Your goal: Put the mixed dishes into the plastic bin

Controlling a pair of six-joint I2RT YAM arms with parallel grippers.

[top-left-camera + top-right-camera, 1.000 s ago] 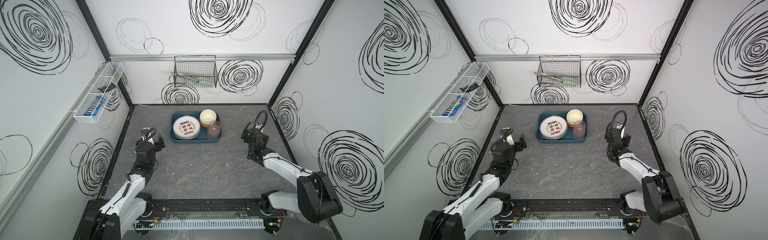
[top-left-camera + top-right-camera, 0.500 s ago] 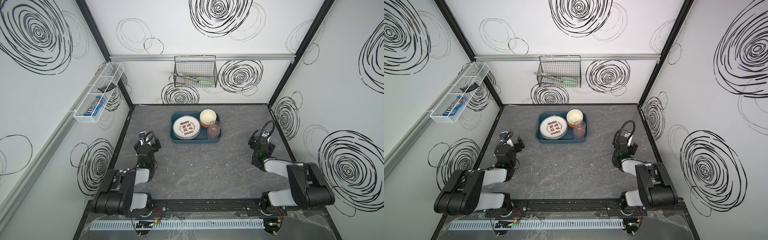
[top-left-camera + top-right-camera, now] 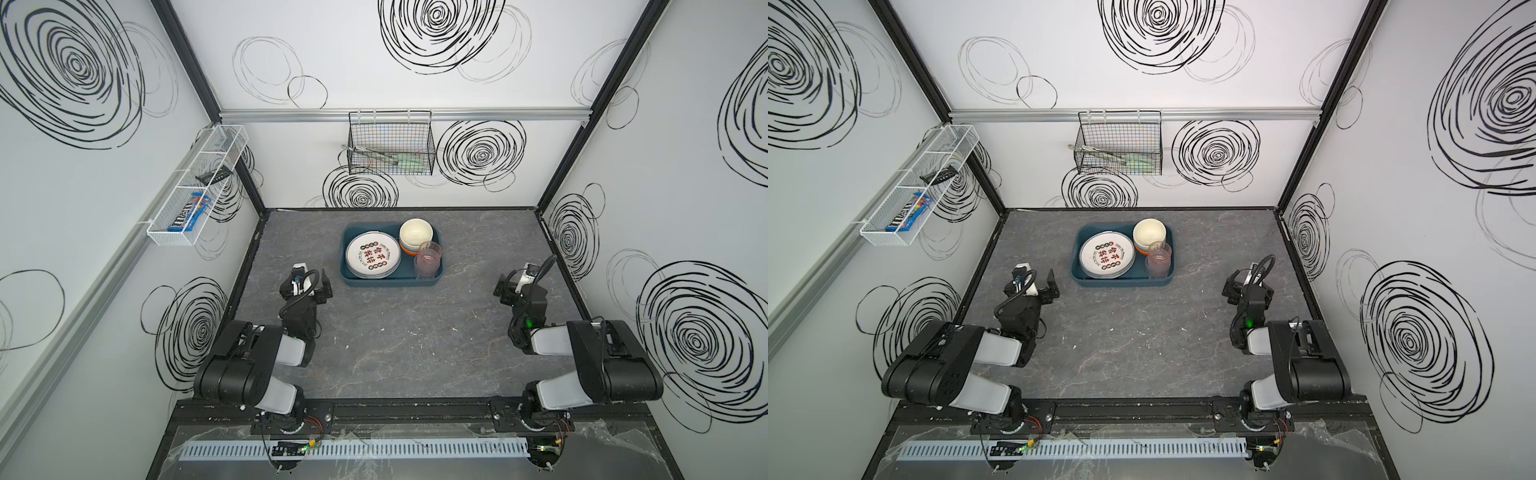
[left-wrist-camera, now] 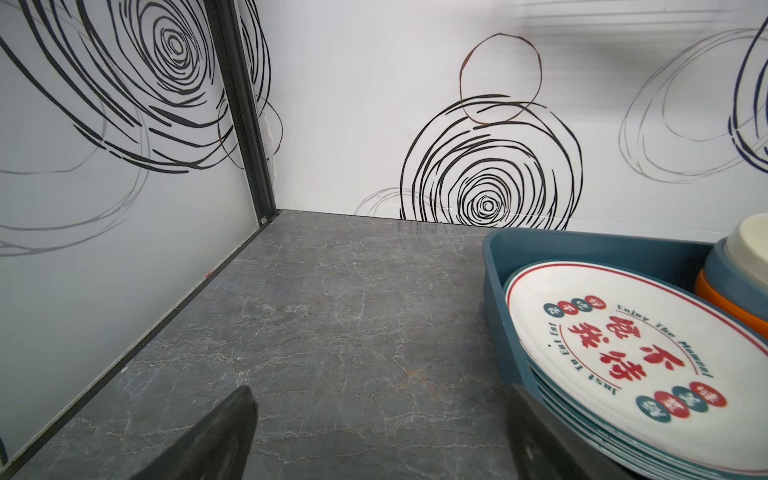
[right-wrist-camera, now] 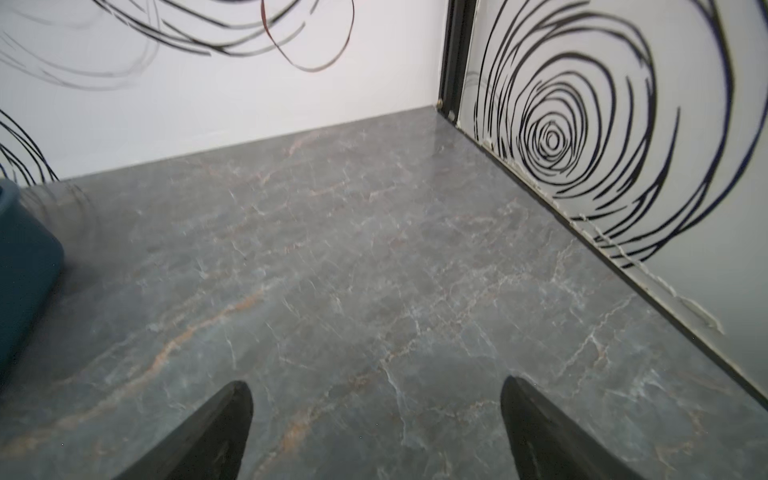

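plastic bin: dark teal tub that sat on the grey marbled tabletop, just above the middle of the frame in both top views.
plates: a stack of white plates with red characters lay flat in the left part of the bin.
bowls: three were nested in the bin's upper right corner, cream on top of blue and orange.
tumbler: pink and translucent, it stood upright in the bin's lower right corner, just beside the bowls.
left gripper: jaws were spread wide and held nothing. In both top views it was left of centre, near the bin's lower left corner.
right gripper: jaws were spread wide and empty over bare tabletop, right of the bin and well apart from it.
wire basket: it hung on the back wall, above the bin.
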